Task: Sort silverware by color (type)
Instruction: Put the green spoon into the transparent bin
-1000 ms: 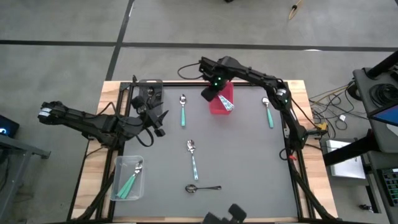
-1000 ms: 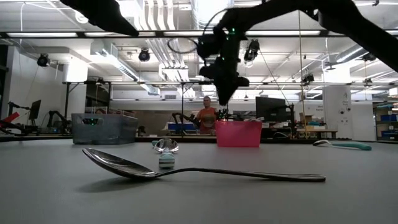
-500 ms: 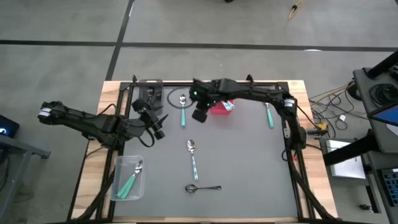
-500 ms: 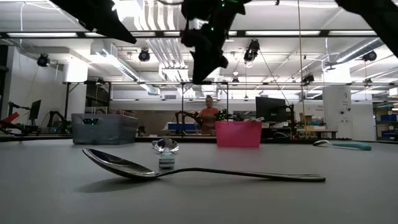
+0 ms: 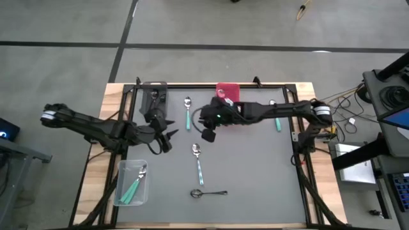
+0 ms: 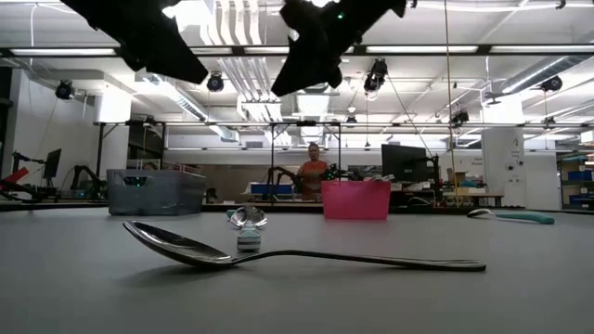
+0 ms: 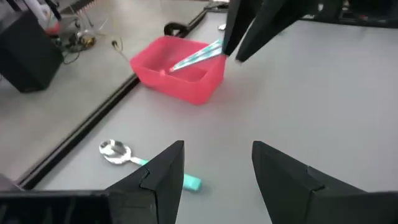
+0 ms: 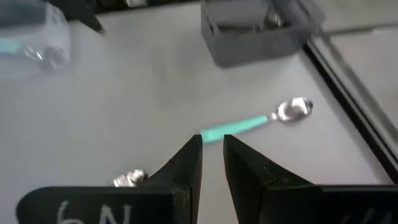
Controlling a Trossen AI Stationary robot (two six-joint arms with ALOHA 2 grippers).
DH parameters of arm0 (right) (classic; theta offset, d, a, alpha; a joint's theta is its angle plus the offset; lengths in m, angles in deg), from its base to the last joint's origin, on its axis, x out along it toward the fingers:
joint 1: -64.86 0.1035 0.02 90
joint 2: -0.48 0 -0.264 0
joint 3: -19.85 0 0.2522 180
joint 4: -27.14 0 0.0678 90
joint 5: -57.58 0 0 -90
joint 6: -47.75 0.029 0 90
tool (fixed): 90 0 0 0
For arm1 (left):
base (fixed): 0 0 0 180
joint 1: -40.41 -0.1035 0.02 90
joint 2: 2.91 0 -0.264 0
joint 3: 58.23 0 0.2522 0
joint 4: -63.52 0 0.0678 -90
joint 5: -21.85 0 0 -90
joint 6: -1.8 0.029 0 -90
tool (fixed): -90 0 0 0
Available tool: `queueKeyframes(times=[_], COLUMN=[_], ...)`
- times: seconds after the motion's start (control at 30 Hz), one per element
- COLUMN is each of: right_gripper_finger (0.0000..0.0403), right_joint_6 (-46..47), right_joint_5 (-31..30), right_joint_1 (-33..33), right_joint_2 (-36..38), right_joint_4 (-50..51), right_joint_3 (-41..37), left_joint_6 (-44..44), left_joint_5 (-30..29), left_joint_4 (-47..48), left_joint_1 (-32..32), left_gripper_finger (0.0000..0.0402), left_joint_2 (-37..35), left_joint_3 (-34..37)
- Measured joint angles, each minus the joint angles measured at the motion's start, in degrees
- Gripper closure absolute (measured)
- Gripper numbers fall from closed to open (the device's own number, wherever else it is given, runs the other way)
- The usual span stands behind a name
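Observation:
Teal-handled spoons lie flat on the grey mat: one (image 5: 188,112) near the far edge, one (image 5: 198,160) in the middle, and one (image 5: 277,121) at the right, partly under my right arm. An all-dark spoon (image 5: 209,193) lies near the front edge. A teal-handled spoon (image 7: 198,55) leans in the red bin (image 5: 228,91). My right gripper (image 5: 208,132) hangs above the mat between the far and middle spoons, its fingers (image 8: 189,163) a narrow gap apart, holding nothing. My left gripper (image 5: 167,135) hovers open at the mat's left.
A grey bin (image 5: 153,96) holding dark pieces stands at the far left corner. A clear bin (image 5: 133,183) with teal-handled spoons sits at the near left. A black frame (image 5: 300,160) borders the mat. In the low view a person (image 6: 309,172) stands far behind the table.
My right gripper has swung away from above the red bin toward the table's left and near side, out over the middle of the mat, tipping from pointing down to slanting. My left gripper has rolled about its own axis and sunk slightly. No spoon has moved.

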Motion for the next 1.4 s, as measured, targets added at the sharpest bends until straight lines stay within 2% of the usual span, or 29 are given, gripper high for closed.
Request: queueKeyframes(times=[0.17, 0.47, 0.7, 0.97, 1.17, 1.33, 1.4], right_gripper_finger=[0.0353, 0.0359, 0.0359, 0.036, 0.036, 0.036, 0.036], right_joint_6=[-2.41, -8.05, -10.46, -10.75, -11.16, -12.0, -12.23], right_joint_5=[-0.34, -0.08, 0.34, 0.36, 0.34, 0.34, 0.36], right_joint_1=[1.16, 1.37, 1.37, 1.37, 1.37, 1.35, 1.35], right_joint_2=[5.68, 13.19, 18.53, 24.57, 26.51, 26.56, 26.56], right_joint_4=[-11.11, -16.98, -17.43, -17.57, -17.63, -17.63, -17.66], right_joint_3=[-10.38, -21.47, -25.18, -28.31, -30.19, -30.27, -30.3], left_joint_6=[-2.8, -5.76, -8.95, -10.83, -10.15, -9.78, -8.86], left_joint_5=[-0.03, 0.0, 0.27, 9.22, 16.09, 16.39, 16.29], left_joint_4=[-0.82, -10.08, -12.94, -16.15, -21.24, -18.3, -12.9], left_joint_1=[0.0, -0.84, -6.14, -15.25, -19.42, -21.27, -22.18], left_gripper_finger=[0.0231, 0.0231, 0.0231, 0.0233, 0.0233, 0.0233, 0.0233], left_joint_2=[4.47, 11.29, 13.5, 16.76, 21.49, 26.49, 28.77], left_joint_3=[-0.25, -0.59, -0.59, -0.61, -0.79, -5.29, -8.28])
